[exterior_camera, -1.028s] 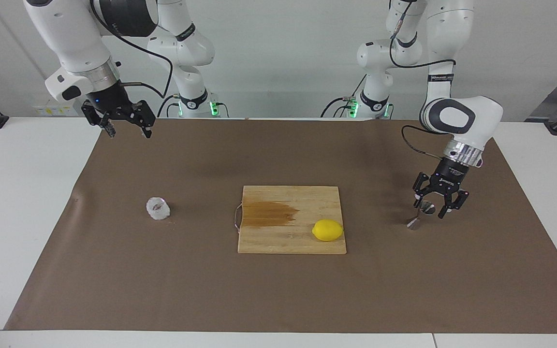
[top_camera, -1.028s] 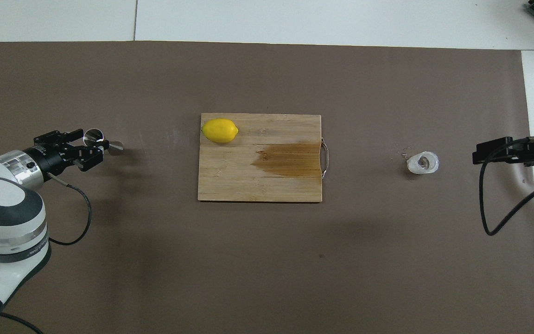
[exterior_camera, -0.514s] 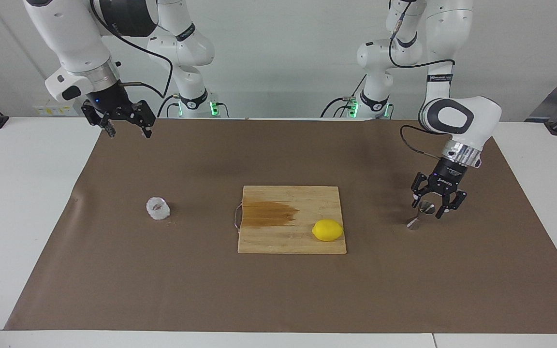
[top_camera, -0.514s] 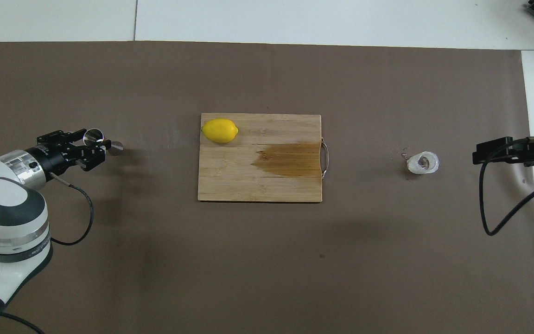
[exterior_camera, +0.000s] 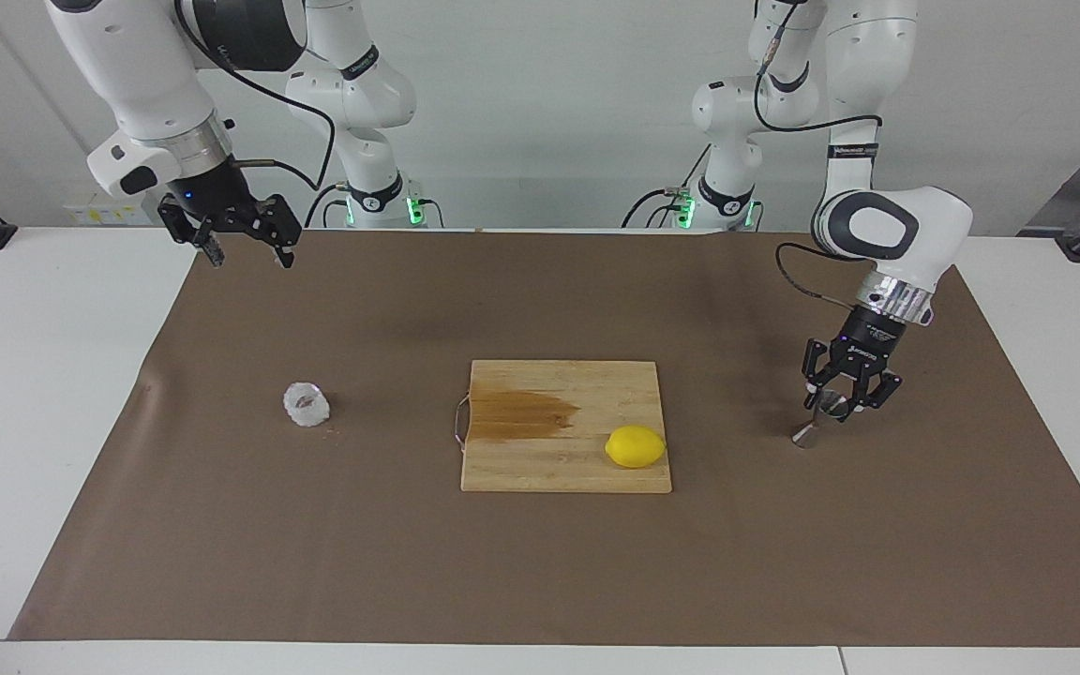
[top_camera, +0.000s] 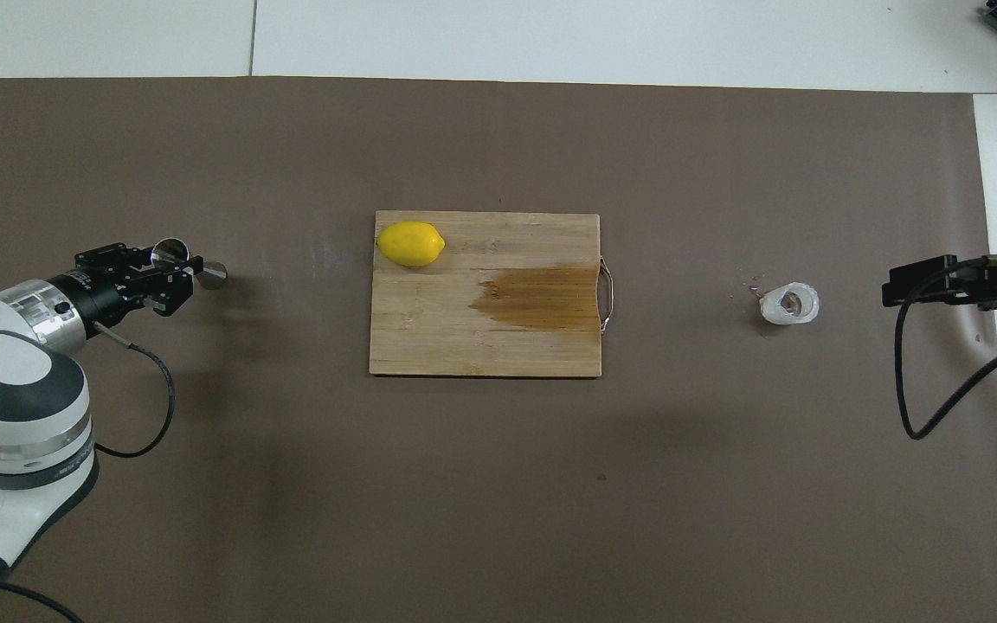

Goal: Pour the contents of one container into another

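A small clear textured glass cup (exterior_camera: 307, 404) (top_camera: 789, 304) stands on the brown mat toward the right arm's end of the table. Toward the left arm's end, a metal hourglass jigger (exterior_camera: 804, 437) (top_camera: 214, 274) leans on the mat. My left gripper (exterior_camera: 838, 410) (top_camera: 171, 270) is closing on the jigger's upper cup, coming down on it from above. My right gripper (exterior_camera: 240, 239) (top_camera: 923, 281) hangs open and idle in the air high over the glass cup and well apart from it.
A wooden cutting board (exterior_camera: 559, 473) (top_camera: 481, 350) with a wet brown stain and a wire handle lies mid-table. A lemon (exterior_camera: 636, 446) (top_camera: 410, 243) rests on its corner toward the left arm's end. Brown mat (exterior_camera: 540, 562) covers most of the white table.
My left gripper's fingers have closed in on the jigger's upper cup. The right arm, glass cup, board and lemon have not moved.
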Robot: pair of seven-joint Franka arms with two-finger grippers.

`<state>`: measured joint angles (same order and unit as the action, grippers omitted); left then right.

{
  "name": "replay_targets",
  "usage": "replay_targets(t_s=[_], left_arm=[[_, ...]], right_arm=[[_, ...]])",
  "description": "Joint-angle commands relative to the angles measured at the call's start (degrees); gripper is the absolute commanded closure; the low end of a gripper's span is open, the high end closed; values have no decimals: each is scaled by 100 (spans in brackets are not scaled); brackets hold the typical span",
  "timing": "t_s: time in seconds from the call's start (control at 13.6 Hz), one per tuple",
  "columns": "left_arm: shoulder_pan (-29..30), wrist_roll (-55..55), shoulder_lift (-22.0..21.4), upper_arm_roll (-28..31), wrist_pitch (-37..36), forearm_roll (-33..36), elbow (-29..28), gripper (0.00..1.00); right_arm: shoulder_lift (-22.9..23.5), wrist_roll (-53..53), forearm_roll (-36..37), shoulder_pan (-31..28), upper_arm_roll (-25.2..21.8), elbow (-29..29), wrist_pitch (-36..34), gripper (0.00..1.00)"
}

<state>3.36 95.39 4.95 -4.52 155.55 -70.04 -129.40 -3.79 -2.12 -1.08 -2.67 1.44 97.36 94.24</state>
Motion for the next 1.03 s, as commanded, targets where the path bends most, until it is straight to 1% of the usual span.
replay_targets(t_s=[0.0, 0.07, 0.15, 0.22, 0.44, 0.51, 0.59, 0.66, 0.73, 0.95], left_arm=[[-20, -117, -91, 21, -60, -124, -50, 64], [-20, -108, -91, 21, -60, -124, -50, 66], [-20, -99, -91, 21, -68, -124, -41, 72], [-20, -91, -91, 21, -103, -124, -7, 74], [-20, -55, -91, 21, -165, -115, 55, 74], [-20, -47, -91, 21, -182, -124, 73, 77], [-20, -38, -91, 21, -200, -124, 90, 86], [-20, -38, -117, 12, -209, -124, 90, 97], [-55, -38, -152, -5, -209, -116, 90, 100], [-449, 93, -222, -14, -200, -115, 161, 100]], right_arm=[[-17, 115, 12, -67, 32, -50, -107, 0], [-17, 115, 12, -67, 32, -50, -107, 0], [-17, 115, 12, -67, 32, -50, -107, 0], [-17, 115, 12, -67, 32, -50, -107, 0], [-17, 115, 12, -67, 32, -50, -107, 0], [-17, 115, 12, -67, 32, -50, -107, 0], [-17, 115, 12, -67, 32, -50, -107, 0], [-17, 124, 12, -67, 32, -50, -107, 0], [-17, 124, 12, -67, 32, -50, -107, 0], [-17, 115, 12, -59, 32, -50, -107, 0]])
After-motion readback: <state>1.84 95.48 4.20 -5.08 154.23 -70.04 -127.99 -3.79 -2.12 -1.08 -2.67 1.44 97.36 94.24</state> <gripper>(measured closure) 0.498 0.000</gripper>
